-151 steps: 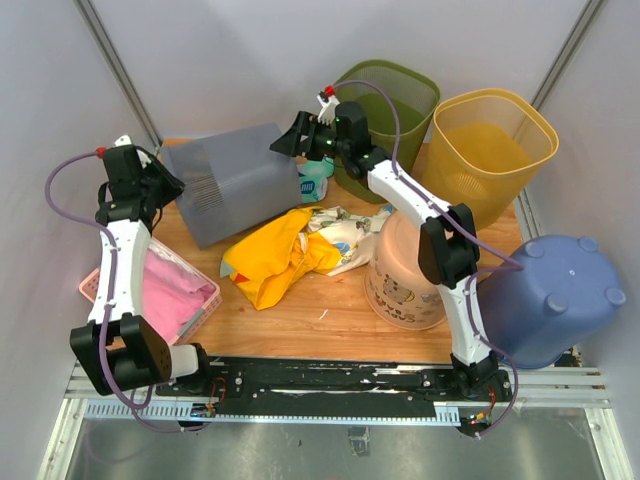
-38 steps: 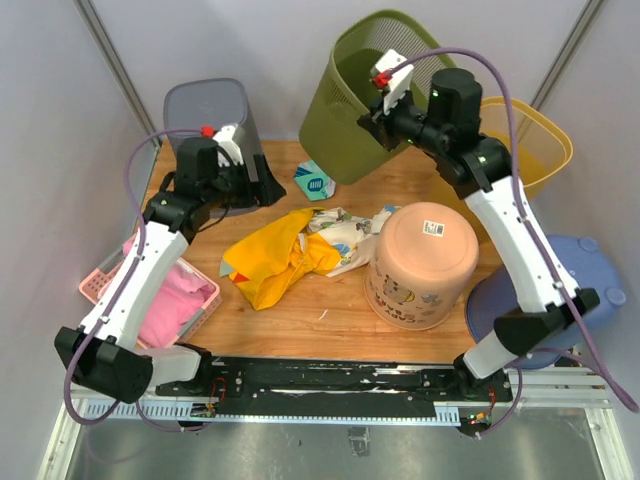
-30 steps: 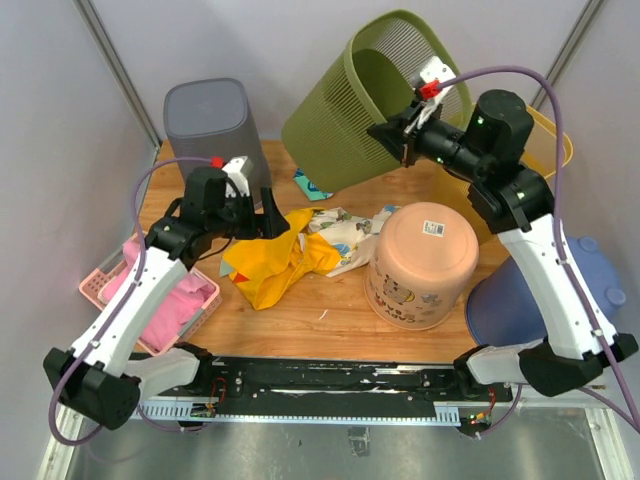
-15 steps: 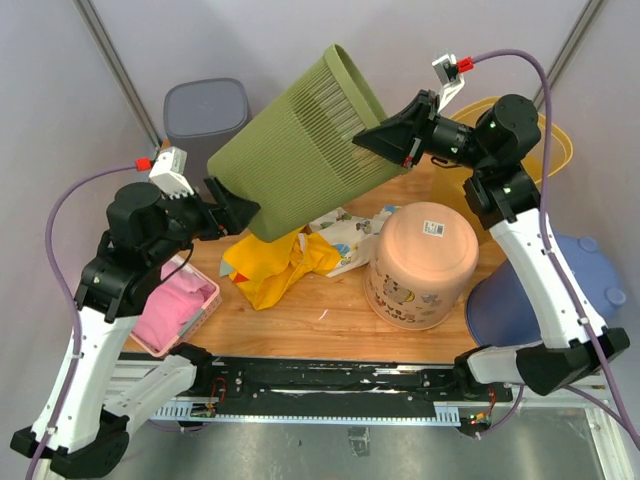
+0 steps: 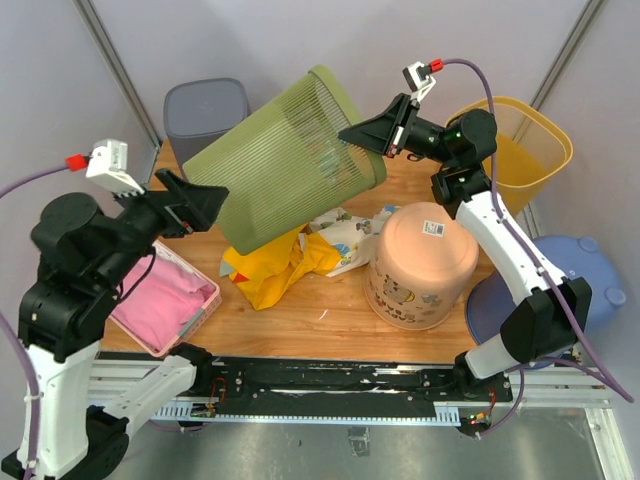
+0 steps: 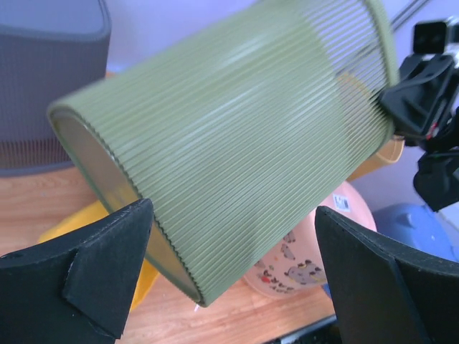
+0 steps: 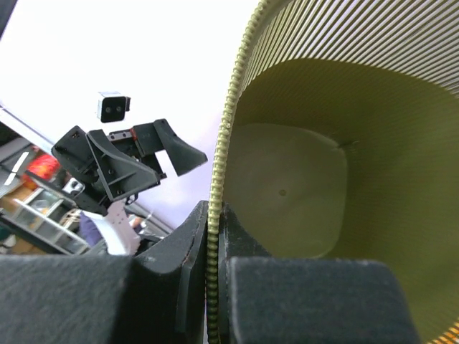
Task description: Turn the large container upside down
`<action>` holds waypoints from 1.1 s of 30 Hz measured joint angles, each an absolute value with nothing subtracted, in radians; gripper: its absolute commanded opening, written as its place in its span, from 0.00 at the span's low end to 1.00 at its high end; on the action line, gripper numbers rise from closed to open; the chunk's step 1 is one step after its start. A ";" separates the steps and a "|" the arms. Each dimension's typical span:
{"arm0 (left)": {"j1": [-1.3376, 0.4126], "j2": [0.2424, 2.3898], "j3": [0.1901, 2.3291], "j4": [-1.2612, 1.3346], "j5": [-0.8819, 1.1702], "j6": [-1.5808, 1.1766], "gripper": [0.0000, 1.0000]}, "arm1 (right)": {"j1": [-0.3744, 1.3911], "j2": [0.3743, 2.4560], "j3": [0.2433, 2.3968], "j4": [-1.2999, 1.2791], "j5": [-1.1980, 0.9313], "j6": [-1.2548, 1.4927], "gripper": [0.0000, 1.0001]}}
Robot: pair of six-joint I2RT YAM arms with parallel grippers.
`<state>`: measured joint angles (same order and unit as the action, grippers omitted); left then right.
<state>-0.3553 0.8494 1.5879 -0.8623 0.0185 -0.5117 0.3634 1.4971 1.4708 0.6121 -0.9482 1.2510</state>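
The wooden table (image 5: 330, 305) carries everything, and I take my bearings from the upturned peach bucket (image 5: 420, 262) standing on it. The large olive-green ribbed wastebasket (image 5: 285, 160) hangs in the air up and to the left of that bucket. It lies roughly on its side, mouth toward my right arm and closed base (image 6: 107, 172) toward my left. A yellow cloth (image 5: 275, 262) lies crumpled just left of the bucket, under the basket. My right gripper (image 5: 348, 131), above the bucket, is pinching the rim (image 7: 229, 122) with one finger inside and one outside. My left gripper (image 6: 233, 215) is spread wide with the base end beyond its fingertips; I cannot tell whether either finger touches it. I judge the turn about half done. To finish well, the rim pinch must hold firm while I roll that wrist to swing the mouth downward. My left fingers should only guide the base up and over. Then I should lower it mouth-down onto bare wood left of the bucket, off the cloth, so the rim seats flat.
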 measured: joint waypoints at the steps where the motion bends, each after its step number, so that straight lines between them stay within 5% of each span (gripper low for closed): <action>1: -0.355 0.843 1.606 -0.863 0.009 -0.505 0.99 | 0.364 1.497 1.459 0.634 -0.955 1.280 0.01; 17: -0.355 0.828 1.770 -0.873 -0.188 -0.483 0.99 | 0.457 1.478 1.260 0.815 -0.966 1.499 0.01; 33: -0.355 0.820 1.669 -0.926 -0.204 -0.553 0.99 | 0.660 1.575 0.974 1.014 -0.982 1.648 0.01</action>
